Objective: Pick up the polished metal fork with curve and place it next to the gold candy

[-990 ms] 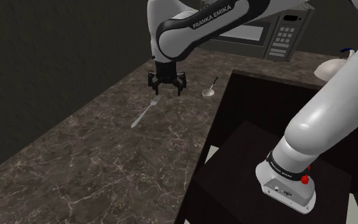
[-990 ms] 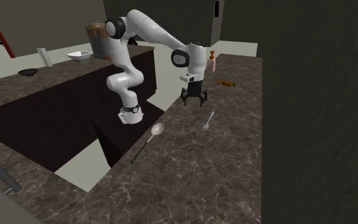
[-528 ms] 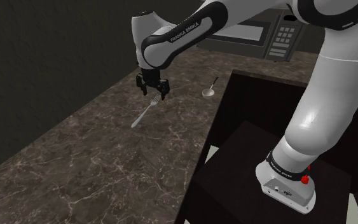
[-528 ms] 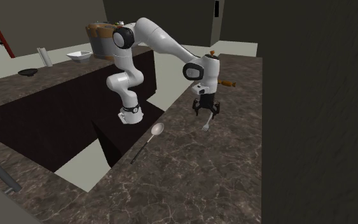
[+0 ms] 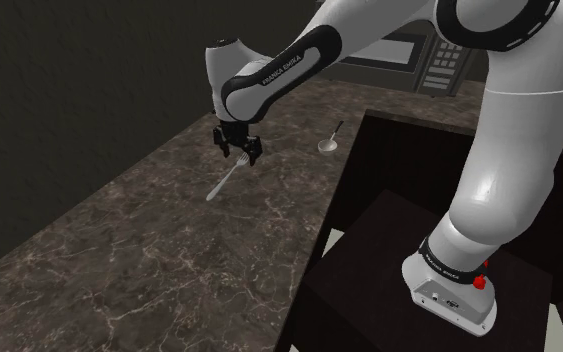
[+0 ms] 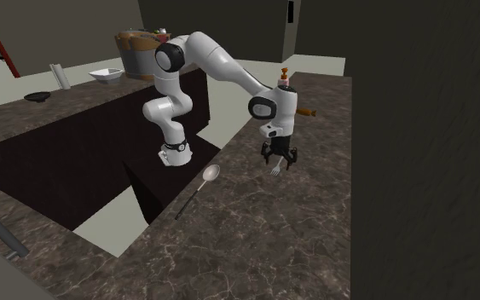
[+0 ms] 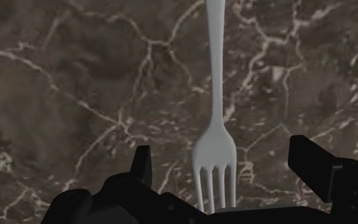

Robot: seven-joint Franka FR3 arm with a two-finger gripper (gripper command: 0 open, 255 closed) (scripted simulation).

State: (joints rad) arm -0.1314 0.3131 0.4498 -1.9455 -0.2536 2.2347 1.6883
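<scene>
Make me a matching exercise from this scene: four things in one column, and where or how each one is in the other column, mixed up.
Things:
1. fork
2. spoon
3. microwave
4. tool

Places or states:
A. standing at the far end of the counter, at the shoulder view's upper right
B. open, low over the tines
C. lying flat on the dark marbled counter, under the tool, not gripped
D. lying near the counter's edge, apart from the tool

Pairs: 1-C, 2-D, 3-A, 4-B

Open counter (image 5: 159,260) around fork (image 5: 225,181); spoon (image 5: 327,145) well apart; dark wall (image 5: 69,90) beside
</scene>
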